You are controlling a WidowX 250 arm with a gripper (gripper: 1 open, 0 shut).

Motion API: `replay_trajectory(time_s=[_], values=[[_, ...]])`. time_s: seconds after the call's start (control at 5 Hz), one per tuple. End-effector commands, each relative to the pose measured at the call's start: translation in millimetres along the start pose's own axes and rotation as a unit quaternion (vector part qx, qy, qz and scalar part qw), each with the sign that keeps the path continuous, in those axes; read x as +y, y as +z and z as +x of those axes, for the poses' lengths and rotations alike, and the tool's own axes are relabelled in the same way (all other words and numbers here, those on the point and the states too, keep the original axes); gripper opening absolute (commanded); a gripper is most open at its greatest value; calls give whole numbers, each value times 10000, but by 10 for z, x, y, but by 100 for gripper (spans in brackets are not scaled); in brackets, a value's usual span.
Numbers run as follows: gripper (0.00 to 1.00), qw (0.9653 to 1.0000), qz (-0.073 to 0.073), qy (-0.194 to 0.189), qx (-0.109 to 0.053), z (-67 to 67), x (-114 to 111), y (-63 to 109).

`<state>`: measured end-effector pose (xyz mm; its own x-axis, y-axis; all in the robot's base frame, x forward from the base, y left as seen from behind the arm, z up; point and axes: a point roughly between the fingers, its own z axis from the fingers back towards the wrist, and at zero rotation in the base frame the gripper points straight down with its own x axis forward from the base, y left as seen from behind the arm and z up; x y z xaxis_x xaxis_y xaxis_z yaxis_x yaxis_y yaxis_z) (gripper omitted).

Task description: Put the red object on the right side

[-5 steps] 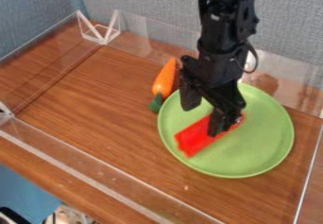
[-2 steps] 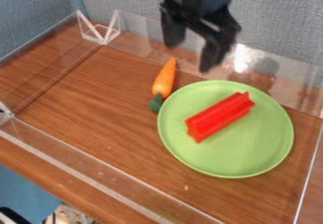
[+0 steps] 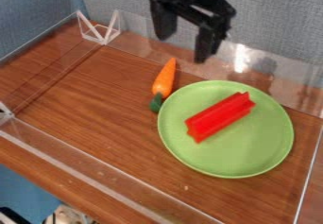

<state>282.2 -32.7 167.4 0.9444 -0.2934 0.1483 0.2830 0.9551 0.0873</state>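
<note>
On the green plate point(image 3: 259, 152), at the right of the table, lies the red block point(image 3: 220, 115) — slantwise, its upper end toward the far rim, nothing touching it. Just off the plate's left edge rests the carrot point(image 3: 163, 78), green tip toward me, close beside the rim; I cannot tell whether it touches.

My gripper point(image 3: 184, 36) hangs well above and behind the plate, fingers spread wide and pointing down, empty. The block sits free below, apart from me.

By my judgement the placing step is done: the block is on the right side, resting flat inside the plate. What's left, if anything, is only to pull clear and hold off — the next move calls for no contact at all, just keeping my fingers away from the plate and carrot so nothing gets nudged.

The table point(image 3: 89, 95) is brown wood grain, bare over its left half. A low clear wall point(image 3: 76, 180) runs along the near edge and the sides. A small clear wire-like stand point(image 3: 98, 25) sits at the far left corner. Behind is a blue-grey textured wall point(image 3: 38, 10).
</note>
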Motion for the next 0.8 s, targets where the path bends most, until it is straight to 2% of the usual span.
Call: replay_trajectory(time_s=[0.0, 0.2, 0.6], values=[[100, 9984, -124, -495, -254, -7, -209, 142], [100, 9976, -185, -627, -242, -67, -261, 163], [100, 9972, -135, -705, -213, -154, -146, 174]])
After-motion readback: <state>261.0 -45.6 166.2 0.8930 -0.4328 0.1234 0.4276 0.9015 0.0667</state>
